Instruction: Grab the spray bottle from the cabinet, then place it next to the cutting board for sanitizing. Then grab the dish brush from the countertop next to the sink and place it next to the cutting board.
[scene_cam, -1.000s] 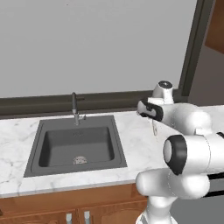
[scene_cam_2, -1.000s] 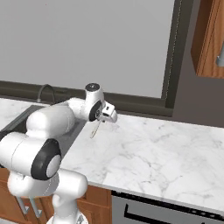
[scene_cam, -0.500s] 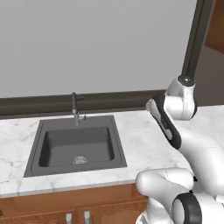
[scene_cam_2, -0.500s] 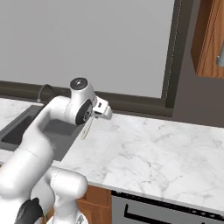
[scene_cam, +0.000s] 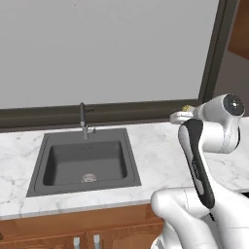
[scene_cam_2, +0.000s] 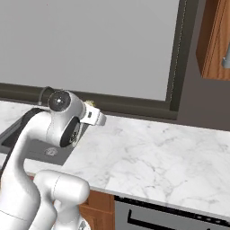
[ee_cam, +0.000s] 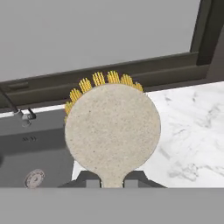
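Observation:
The dish brush [ee_cam: 113, 131] fills the middle of the hand view: a pale round disc with yellow bristles fanning out behind its top edge. My gripper [ee_cam: 112, 181] is shut on its thin handle just below the disc. From the base, the gripper [scene_cam: 178, 117] [scene_cam_2: 93, 115] hovers over the white marble countertop [scene_cam: 158, 160] just right of the dark sink [scene_cam: 87, 163], and the brush's yellow bristles [scene_cam: 186, 108] peek out beside it. A brown cabinet [scene_cam_2: 212, 40] hangs at the upper right. The spray bottle and the cutting board are out of view.
A gooseneck faucet [scene_cam: 83, 121] stands behind the sink. A dark window sill [scene_cam_2: 134, 105] runs along the back of the counter. Bare marble [scene_cam_2: 170, 157] stretches to the right, with a dark appliance front [scene_cam_2: 170, 215] below its edge.
The arm has folded upward and its hand has turned, with the brush still held; the brush no longer hangs down. The gripper stays near the sink's right side.

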You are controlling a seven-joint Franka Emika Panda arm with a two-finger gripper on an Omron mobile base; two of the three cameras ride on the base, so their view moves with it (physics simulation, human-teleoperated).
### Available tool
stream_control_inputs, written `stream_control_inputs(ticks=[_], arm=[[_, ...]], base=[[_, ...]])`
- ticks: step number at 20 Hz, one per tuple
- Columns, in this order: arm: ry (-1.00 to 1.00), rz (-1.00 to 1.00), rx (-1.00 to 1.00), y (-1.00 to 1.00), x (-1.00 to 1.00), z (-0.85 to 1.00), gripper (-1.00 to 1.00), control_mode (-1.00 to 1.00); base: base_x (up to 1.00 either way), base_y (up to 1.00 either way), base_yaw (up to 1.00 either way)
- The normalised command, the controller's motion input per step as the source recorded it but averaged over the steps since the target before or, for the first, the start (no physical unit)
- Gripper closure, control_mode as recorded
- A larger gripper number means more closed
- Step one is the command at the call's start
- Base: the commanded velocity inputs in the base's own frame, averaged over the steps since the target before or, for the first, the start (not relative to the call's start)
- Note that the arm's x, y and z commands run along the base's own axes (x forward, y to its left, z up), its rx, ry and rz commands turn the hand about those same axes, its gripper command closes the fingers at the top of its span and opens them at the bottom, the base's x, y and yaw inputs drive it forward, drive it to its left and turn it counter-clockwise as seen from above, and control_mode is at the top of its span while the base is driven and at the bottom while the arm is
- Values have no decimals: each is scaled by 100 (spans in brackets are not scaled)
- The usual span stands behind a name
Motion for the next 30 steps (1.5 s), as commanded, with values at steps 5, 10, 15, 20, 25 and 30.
stream_control_inputs(ticks=[5,10,15,20,25,30], arm=[[-23,0,0,17,-74,72,100,-100],[-31,0,0,17,-77,56,100,-100],[-7,0,0,0,-20,10,100,100],[0,0,0,0,0,0,100,100],[0,0,0,0,0,0,100,100],[0,0,0,0,0,0,100,100]], base=[[0,0,0],[0,0,0],[-80,0,0],[-100,1,0],[-100,41,0],[-100,100,7]])
